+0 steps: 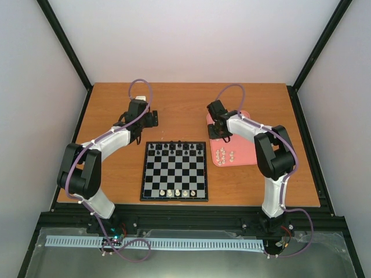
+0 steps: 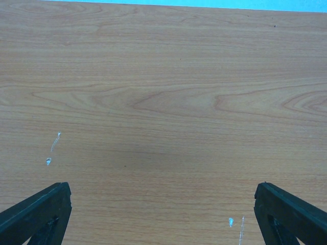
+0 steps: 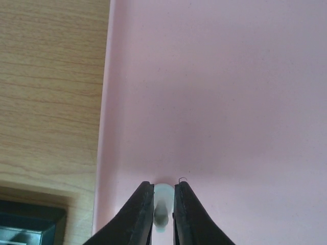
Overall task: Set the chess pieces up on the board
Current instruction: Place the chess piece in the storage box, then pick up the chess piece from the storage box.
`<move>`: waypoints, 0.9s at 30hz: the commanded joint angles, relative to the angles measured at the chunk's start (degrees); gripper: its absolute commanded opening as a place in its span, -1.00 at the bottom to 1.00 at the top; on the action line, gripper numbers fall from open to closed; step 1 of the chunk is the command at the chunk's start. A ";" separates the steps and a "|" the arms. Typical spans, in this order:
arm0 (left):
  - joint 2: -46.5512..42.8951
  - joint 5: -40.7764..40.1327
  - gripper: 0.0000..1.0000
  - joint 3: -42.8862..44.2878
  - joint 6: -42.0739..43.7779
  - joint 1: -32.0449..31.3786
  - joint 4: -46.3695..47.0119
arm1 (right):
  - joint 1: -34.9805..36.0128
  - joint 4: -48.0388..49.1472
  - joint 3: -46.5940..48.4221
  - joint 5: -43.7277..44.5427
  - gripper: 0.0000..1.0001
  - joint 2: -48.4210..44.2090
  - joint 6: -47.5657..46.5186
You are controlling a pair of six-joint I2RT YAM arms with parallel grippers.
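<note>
Left gripper (image 2: pixel 162 188) is held wide open over brown wood-grain table (image 2: pixel 163 92), nothing gripped. Flat black-and-white checked chessboard (image 1: pixel 174 171) is laid centre: tiny cream-white chess pieces (image 1: pixel 177 192) are stood on near row, tiny black figures (image 1: pixel 174 146) on far row. More cream pieces are clustered on pink rounded tray (image 1: pixel 246 153), right of board. Right gripper (image 3: pixel 163 186) is closed on one cream piece (image 3: pixel 162 206) near tray's left edge.

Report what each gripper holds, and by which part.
Right gripper pinches a cream-white chess piece by its sides, over the pink tray. Left gripper is open, holding nothing.
</note>
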 commanded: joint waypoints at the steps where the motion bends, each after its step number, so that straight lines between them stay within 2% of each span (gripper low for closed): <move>1: 0.16 0.06 0.99 2.34 1.21 -0.17 0.03 | -0.51 1.72 0.86 0.53 -0.68 1.76 -0.40; 7: -0.06 0.34 1.00 2.28 1.31 -0.12 0.10 | -0.51 1.54 0.83 0.10 -0.59 1.59 -0.13; 13: -0.27 2.19 0.99 2.24 1.96 -0.13 0.50 | -0.47 3.92 -2.12 1.93 -0.42 -5.48 0.22; 17: -0.70 4.19 1.00 1.95 2.95 -0.21 1.08 | -0.47 3.66 -2.24 1.56 -0.37 -8.25 0.81; 18: -1.16 4.64 0.99 1.63 3.35 -0.39 1.45 | -0.53 3.45 -2.49 2.47 -0.30 -9.20 1.54; 21: -2.39 7.19 0.99 1.27 5.06 -1.09 1.94 | -0.55 2.13 -3.68 6.72 0.09 -12.57 4.43; 23: -2.84 9.91 0.99 1.75 6.43 -2.02 1.36 | -0.83 0.99 -4.64 7.55 0.49 -14.96 6.01; 24: -2.87 10.90 0.99 2.60 7.04 -2.62 0.67 | -1.01 0.75 -5.35 7.30 0.85 -16.11 6.53; 25: -2.65 11.93 0.99 3.51 7.59 -3.39 -0.25 | -1.30 0.56 -6.19 6.66 0.98 -17.30 6.84; 27: -1.90 14.06 0.99 5.97 8.73 -5.14 -2.60 | -2.26 0.20 -8.36 5.31 1.00 -19.55 7.70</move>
